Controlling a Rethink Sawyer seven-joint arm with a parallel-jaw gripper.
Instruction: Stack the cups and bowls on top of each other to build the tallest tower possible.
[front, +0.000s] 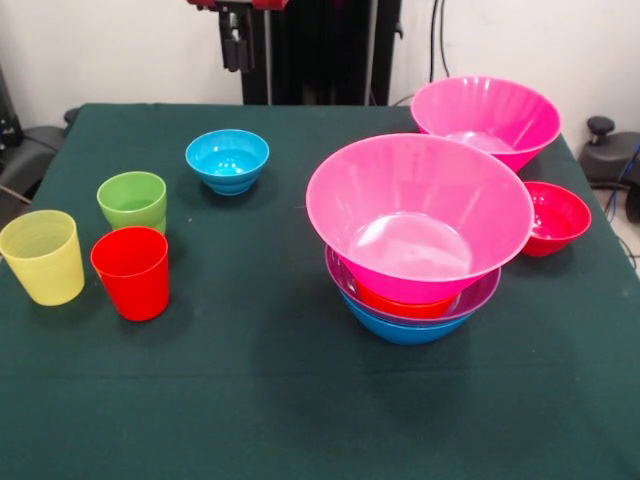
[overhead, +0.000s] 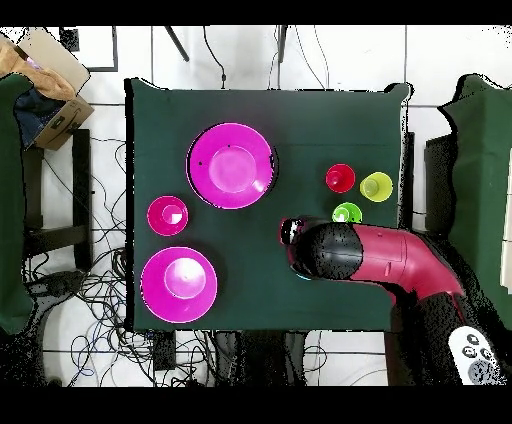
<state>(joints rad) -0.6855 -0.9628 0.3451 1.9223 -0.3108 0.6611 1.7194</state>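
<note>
The tower (front: 420, 235) stands right of centre: a blue bowl (front: 405, 332) lowest, then purple (front: 482, 293), orange (front: 400, 303) and a big pink bowl (front: 420, 215) uppermost. Behind it sits a second pink bowl (front: 487, 118), with a crimson bowl (front: 555, 217) to the right. A cyan bowl (front: 228, 160) rests alone at the back left. The green cup (front: 132, 200), yellow cup (front: 42, 256) and red cup (front: 131, 272) stand upright at the left. My gripper (front: 237, 42) hangs high at the top edge, above the cyan bowl. From overhead, the arm (overhead: 340, 250) hides it.
The green cloth table (front: 300, 400) ends close to the crimson bowl on the right and the yellow cup on the left. In the overhead view a cardboard box (overhead: 50, 85) sits off the table's corner and cables (overhead: 95, 290) lie on the floor.
</note>
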